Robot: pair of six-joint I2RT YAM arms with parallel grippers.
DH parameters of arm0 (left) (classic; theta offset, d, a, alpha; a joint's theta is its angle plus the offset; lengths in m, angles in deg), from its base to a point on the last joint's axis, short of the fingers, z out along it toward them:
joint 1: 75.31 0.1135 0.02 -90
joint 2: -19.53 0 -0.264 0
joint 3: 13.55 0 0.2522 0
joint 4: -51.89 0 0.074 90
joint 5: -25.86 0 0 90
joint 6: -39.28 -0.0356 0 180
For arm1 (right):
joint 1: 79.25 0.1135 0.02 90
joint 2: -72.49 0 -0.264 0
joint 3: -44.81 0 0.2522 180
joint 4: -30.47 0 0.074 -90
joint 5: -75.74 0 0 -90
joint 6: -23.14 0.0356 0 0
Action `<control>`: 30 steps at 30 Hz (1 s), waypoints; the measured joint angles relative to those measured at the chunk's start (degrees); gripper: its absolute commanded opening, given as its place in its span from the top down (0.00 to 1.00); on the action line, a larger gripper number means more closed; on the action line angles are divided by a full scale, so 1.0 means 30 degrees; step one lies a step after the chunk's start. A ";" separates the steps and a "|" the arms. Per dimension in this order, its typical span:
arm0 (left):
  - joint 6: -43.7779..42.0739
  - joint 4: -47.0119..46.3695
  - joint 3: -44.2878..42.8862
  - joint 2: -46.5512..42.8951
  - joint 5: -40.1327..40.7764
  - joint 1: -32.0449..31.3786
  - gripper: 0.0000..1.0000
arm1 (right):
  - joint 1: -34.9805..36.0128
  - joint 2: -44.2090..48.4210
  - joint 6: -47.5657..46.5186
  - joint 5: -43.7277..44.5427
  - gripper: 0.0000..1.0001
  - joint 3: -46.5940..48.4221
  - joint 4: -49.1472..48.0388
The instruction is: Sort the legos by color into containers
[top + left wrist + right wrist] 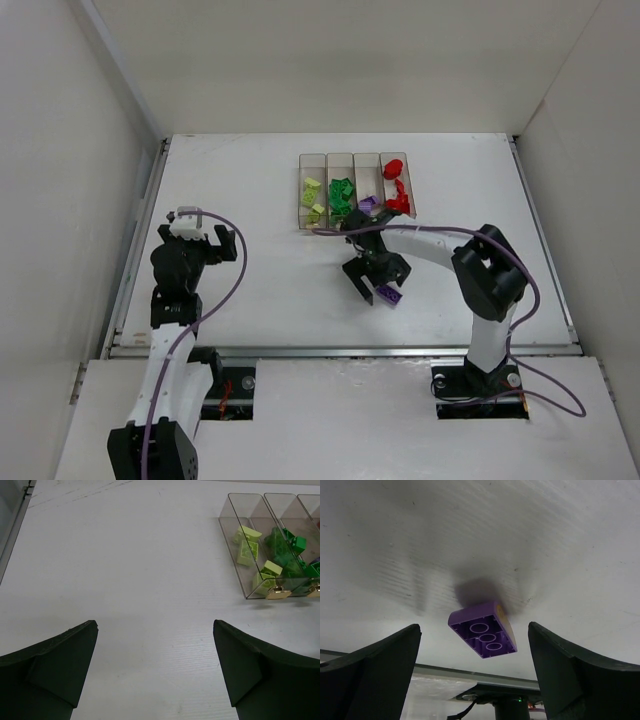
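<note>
A purple brick (482,630) lies hollow side showing on the white table, between the spread fingers of my right gripper (474,626), which is open and not touching it. In the top view the brick (390,296) sits just below the right gripper (374,287), in front of the containers (302,190). The four clear bins hold yellow-green legos (313,195), green legos (341,197), a purple piece (368,204) and red legos (397,190). My left gripper (200,240) is open and empty, far left of the bins; in its wrist view the gripper (154,623) frames bare table.
The left wrist view shows the bins (235,545) at upper right with yellow-green pieces (249,547), green pieces (285,542) and gold dots (278,592) at the near ends. White walls enclose the table; a metal rail (340,350) runs along its near edge.
</note>
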 measured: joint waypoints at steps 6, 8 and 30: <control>0.0000 0.0051 0.0000 -0.0124 -0.0022 0.0000 0.01 | 0.0051 -0.0335 -0.0211 -0.0189 0.79 -0.0590 -0.0612; 0.0000 0.0051 0.0000 -0.0189 -0.0029 0.0000 0.01 | 0.0051 -0.0284 -0.0153 -0.0284 0.91 -0.0605 -0.0656; 0.0000 0.0066 0.0000 -0.0182 -0.0022 0.0000 0.01 | -0.4677 -0.4204 0.2426 0.4466 0.91 1.4644 -0.6586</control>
